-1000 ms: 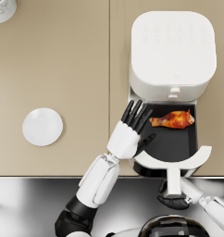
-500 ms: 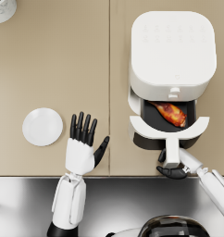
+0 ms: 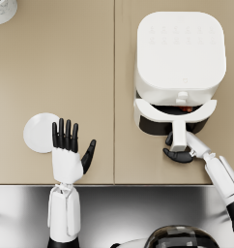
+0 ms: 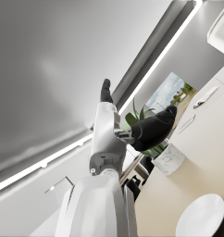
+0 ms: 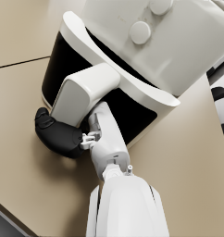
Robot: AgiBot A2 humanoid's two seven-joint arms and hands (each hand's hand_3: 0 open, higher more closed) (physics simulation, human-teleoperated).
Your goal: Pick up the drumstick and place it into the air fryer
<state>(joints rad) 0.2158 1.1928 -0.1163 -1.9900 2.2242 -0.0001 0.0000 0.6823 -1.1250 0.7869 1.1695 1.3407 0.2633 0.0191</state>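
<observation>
Gripping the drawer handle (image 3: 178,137), right hand (image 3: 177,154); left hand (image 3: 66,152) spread, empty.

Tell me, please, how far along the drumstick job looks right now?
Nearly done. The drumstick lies inside the air fryer, only a sliver showing above the drawer. In hand: the right robot hand grips the drawer handle, with the drawer partly out. The left robot hand is open, near the plate. Left: closing the drawer fully.
</observation>
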